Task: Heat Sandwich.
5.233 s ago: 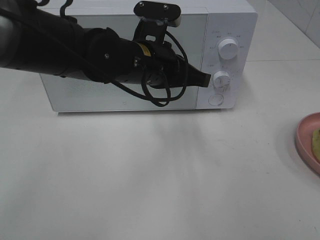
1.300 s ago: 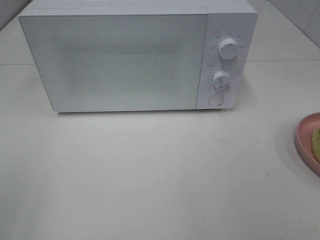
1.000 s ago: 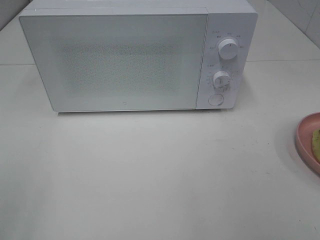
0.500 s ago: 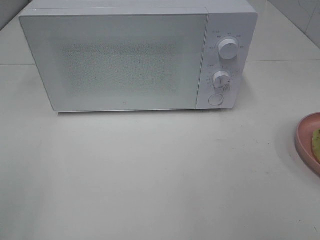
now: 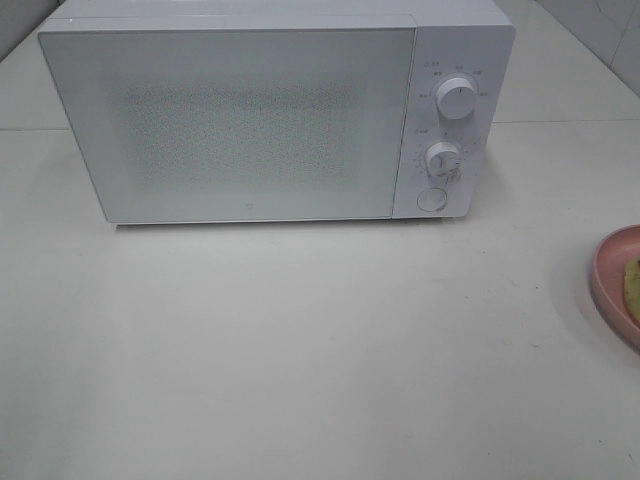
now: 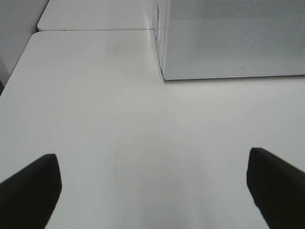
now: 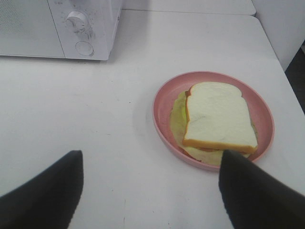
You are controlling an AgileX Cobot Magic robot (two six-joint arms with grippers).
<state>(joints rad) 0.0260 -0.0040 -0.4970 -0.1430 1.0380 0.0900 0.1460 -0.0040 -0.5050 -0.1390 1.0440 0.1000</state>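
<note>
From the high exterior camera, a white microwave (image 5: 270, 110) stands at the back of the white desk (image 5: 300, 350) with its door (image 5: 235, 120) shut. Its control panel on the right carries an upper knob (image 5: 457, 99), a lower knob (image 5: 443, 158) and a round button (image 5: 431, 199) below them. At the far right edge, well apart from the microwave, part of a round pink plate (image 5: 610, 285) shows, with a sliver of green and yellow from the sandwich (image 5: 633, 285) on it. Neither arm is in this view, and nothing lies between the microwave and the plate.

In the left wrist view, the left hand (image 6: 152, 191) hangs above bare desk, its two dark fingers (image 6: 31, 188) spread wide apart at either side of the picture, with nothing between them and nothing touched. The left corner of the microwave (image 6: 228, 43) lies ahead, near but clear of the hand.

In the right wrist view, the right hand (image 7: 147, 195) is tilted down over the desk, its fingers (image 7: 257, 191) also standing well apart and empty. The sandwich (image 7: 217, 117) lies on the pink plate (image 7: 159, 107) just ahead of the hand: a pale bread slice on top, green lettuce and an orange edge showing beneath. The near rim of the plate lies close beside one fingertip; I cannot tell whether they touch. The microwave's control panel (image 7: 83, 28) is farther off across the open desk.
</note>
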